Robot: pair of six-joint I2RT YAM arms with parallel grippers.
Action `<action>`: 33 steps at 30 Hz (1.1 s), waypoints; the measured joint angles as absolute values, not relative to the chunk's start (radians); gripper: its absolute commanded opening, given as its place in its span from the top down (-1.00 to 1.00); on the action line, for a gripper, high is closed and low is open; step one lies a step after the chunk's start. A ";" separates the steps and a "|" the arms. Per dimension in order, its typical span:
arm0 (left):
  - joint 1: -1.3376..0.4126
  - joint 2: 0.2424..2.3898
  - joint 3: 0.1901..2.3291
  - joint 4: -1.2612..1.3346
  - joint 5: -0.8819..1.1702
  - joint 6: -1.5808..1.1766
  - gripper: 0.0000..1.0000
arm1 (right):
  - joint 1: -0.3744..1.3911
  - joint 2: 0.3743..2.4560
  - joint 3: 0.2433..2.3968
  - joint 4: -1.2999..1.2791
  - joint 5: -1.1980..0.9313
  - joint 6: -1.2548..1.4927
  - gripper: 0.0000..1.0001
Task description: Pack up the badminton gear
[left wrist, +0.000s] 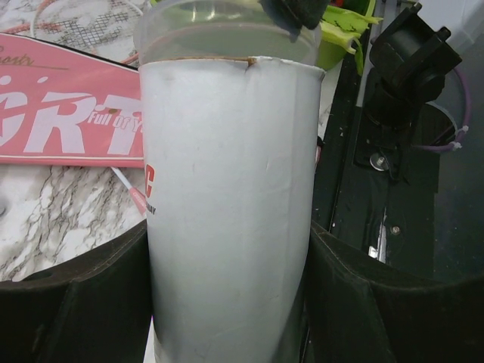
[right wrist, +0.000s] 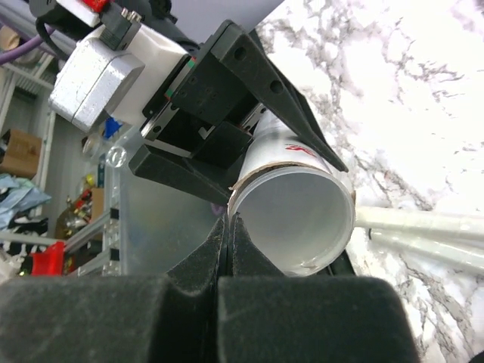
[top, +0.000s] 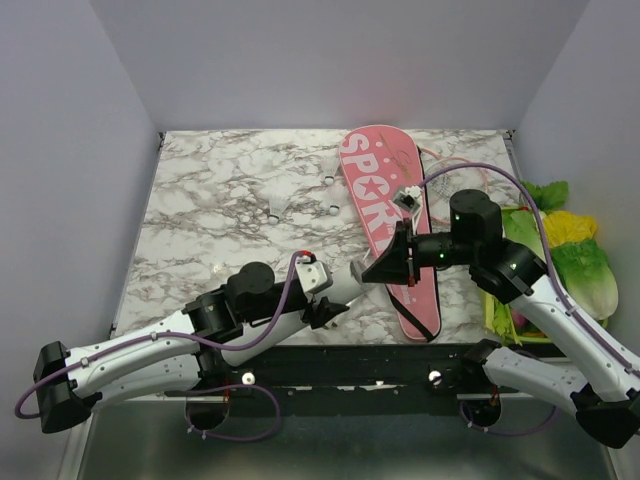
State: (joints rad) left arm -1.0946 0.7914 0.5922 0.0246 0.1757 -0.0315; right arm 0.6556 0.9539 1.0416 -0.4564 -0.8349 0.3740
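My left gripper (top: 333,287) is shut on the long white tube (top: 347,279) and holds it above the table's near edge, its fingers (left wrist: 72,299) on both sides of the tube (left wrist: 227,212). My right gripper (top: 388,262) meets the tube's open end. Its fingertips (right wrist: 229,221) are pressed together on the rim of the tube's translucent cap (right wrist: 299,208). The pink "SPORT" bag (top: 385,205) lies flat behind them and also shows in the left wrist view (left wrist: 68,121). A racket head (left wrist: 83,23) lies beyond the bag. Pale racket shafts (right wrist: 423,227) lie on the marble.
Green and yellow toy vegetables (top: 565,250) sit in a tray (top: 497,312) at the right edge. Small white bits (top: 272,212) lie on the marble tabletop (top: 220,190). Grey walls close the back and sides. The black rail (top: 330,365) runs along the near edge.
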 measured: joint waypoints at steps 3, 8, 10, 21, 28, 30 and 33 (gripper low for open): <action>-1.096 0.788 0.592 0.024 0.166 -0.031 1.00 | 0.656 0.948 1.068 -0.474 -0.772 0.374 0.99; -1.108 0.786 0.591 0.022 0.163 -0.030 1.00 | 0.655 0.948 1.127 -0.500 -0.618 0.374 0.99; -1.109 0.786 0.591 0.022 0.157 -0.030 1.00 | 0.655 0.951 1.148 -0.511 -0.556 0.375 0.99; -1.115 0.791 0.591 0.022 0.092 -0.029 1.00 | 0.624 1.182 1.279 -0.558 -0.115 0.412 0.99; -1.115 0.781 0.591 0.014 0.025 -0.031 1.00 | 0.496 1.433 1.308 -0.571 0.028 0.475 0.99; -1.115 0.775 0.591 0.010 0.003 -0.032 1.00 | 0.467 1.500 1.319 -0.572 0.050 0.484 0.99; -1.115 0.763 0.591 0.004 -0.027 -0.035 1.00 | 0.442 1.597 1.348 -0.570 0.094 0.490 0.99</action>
State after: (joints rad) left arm -1.1149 0.7631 0.5915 0.0040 -0.0273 -0.0353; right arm 0.4423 1.5974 1.3476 -0.5705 0.0944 0.4896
